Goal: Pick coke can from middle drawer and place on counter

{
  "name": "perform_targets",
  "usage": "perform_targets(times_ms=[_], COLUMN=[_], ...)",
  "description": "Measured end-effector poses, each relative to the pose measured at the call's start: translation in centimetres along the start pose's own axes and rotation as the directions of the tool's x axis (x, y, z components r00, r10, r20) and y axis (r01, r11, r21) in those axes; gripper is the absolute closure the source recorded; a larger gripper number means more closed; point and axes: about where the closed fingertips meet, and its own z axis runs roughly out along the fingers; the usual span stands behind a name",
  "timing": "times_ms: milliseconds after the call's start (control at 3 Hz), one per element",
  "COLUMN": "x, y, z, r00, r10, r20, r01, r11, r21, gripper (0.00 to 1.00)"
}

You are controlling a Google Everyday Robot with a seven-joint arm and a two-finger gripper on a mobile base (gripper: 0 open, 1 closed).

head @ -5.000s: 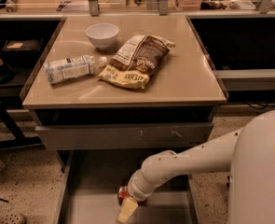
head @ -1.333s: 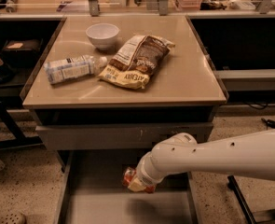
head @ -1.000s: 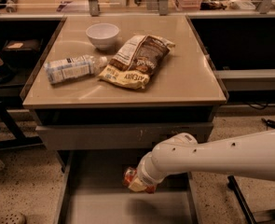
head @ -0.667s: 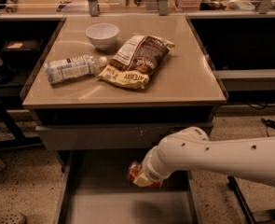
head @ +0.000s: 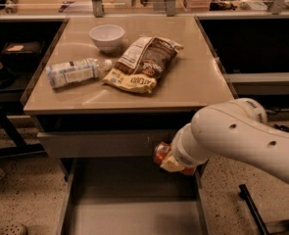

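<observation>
My gripper (head: 171,161) is shut on the coke can (head: 160,154), a small red can held on its side. It hangs above the right side of the open middle drawer (head: 129,214), level with the grey drawer front just under the counter (head: 193,82). The white arm comes in from the right and hides most of the can and the fingers. The drawer's grey floor is bare below the can.
On the counter lie a white bowl (head: 107,36), a water bottle (head: 75,72) on its side and a brown-and-yellow chip bag (head: 141,63). The closed drawer front (head: 100,143) sits above the open drawer. Dark shelving stands left and right.
The gripper has lifted the can up out of the drawer and moved it to the right, up to the level of the closed drawer front.
</observation>
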Motion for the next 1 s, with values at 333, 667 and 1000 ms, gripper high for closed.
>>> perform_targets(times_ms=[333,667,1000], x=[0.1,-1.4,-2.4], y=[0.1,-0.8,-3.1], z=[-0.6,-2.7,-7.5], r00=[1.000,1.000,0.999], r10=[-0.003,-0.019,-0.019], r20=[-0.013,0.019,0.037], r01=[0.003,0.018,0.013], r11=[1.0000,0.9985,0.9883], r21=[0.000,0.052,0.152], gripper=[1.00,1.00,1.00])
